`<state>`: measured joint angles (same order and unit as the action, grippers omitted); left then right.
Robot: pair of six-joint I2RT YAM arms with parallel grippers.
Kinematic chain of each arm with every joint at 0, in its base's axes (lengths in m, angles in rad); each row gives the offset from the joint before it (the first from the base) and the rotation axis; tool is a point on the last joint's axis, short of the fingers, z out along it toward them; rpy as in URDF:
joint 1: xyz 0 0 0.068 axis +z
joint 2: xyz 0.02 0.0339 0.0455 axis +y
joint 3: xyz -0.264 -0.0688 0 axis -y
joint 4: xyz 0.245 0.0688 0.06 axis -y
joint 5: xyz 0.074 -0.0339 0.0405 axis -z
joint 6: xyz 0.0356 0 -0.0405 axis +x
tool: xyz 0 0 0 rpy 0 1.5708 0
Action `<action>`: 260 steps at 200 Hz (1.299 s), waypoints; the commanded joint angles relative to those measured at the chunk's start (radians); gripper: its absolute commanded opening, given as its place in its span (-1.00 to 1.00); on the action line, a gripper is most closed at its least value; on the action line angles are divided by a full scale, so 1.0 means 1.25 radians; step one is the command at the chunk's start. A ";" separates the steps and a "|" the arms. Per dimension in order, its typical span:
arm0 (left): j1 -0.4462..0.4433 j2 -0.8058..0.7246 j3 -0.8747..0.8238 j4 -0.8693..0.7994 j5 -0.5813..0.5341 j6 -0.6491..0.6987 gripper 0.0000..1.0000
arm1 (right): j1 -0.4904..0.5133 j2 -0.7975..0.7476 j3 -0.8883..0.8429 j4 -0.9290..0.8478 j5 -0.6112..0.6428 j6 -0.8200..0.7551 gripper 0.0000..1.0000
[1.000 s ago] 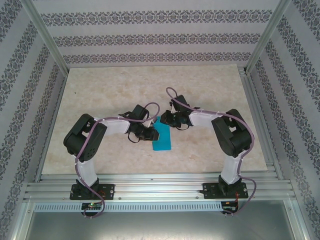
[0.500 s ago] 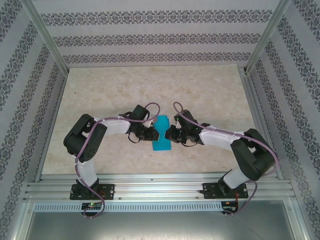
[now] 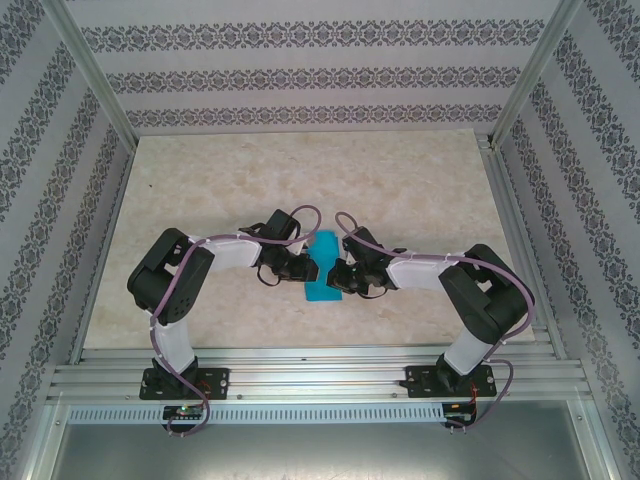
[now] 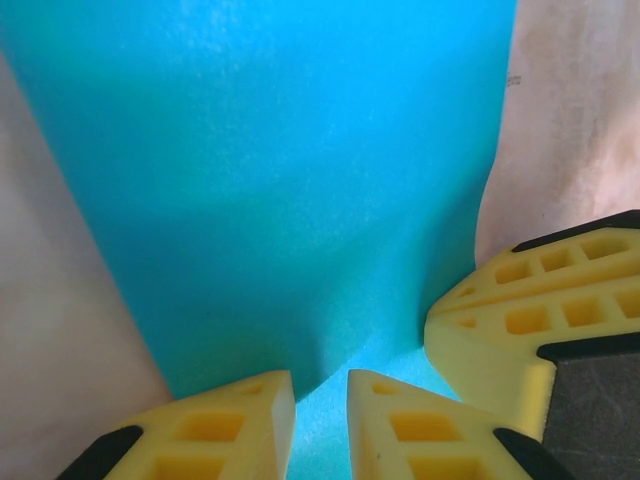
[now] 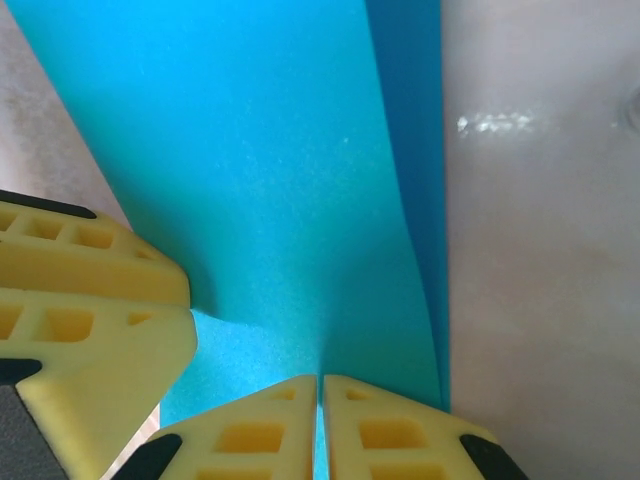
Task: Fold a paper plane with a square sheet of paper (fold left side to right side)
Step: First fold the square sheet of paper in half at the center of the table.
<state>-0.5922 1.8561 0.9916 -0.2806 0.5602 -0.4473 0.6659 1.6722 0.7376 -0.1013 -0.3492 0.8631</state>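
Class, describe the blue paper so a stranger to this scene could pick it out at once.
Start at the pale marbled table and find the spot near its centre where the left gripper and right gripper meet. Between them lies the sheet of paper, a narrow strip and the one bright turquoise-blue thing there.

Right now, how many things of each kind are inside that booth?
blue paper sheet: 1
robot arms: 2, the left arm and the right arm
grippers: 2, the left gripper and the right gripper
table: 1
Total: 6
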 commanded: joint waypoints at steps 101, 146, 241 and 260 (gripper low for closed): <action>-0.002 0.057 0.114 -0.031 -0.034 -0.022 -0.26 | 0.005 0.093 0.042 -0.147 0.082 -0.100 -0.78; 0.018 0.010 0.120 -0.052 -0.041 -0.024 -0.24 | -0.006 0.083 0.033 -0.138 0.084 -0.098 -0.77; 0.028 0.057 0.134 0.022 0.054 -0.030 -0.36 | -0.009 0.091 0.044 -0.138 0.078 -0.108 -0.77; 0.029 0.082 0.153 0.040 0.057 -0.036 -0.36 | -0.008 0.093 0.049 -0.147 0.083 -0.111 -0.78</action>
<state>-0.5549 1.9095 1.1431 -0.2806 0.6056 -0.4805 0.6651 1.7226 0.8185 -0.1921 -0.3344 0.7551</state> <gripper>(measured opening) 0.320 0.112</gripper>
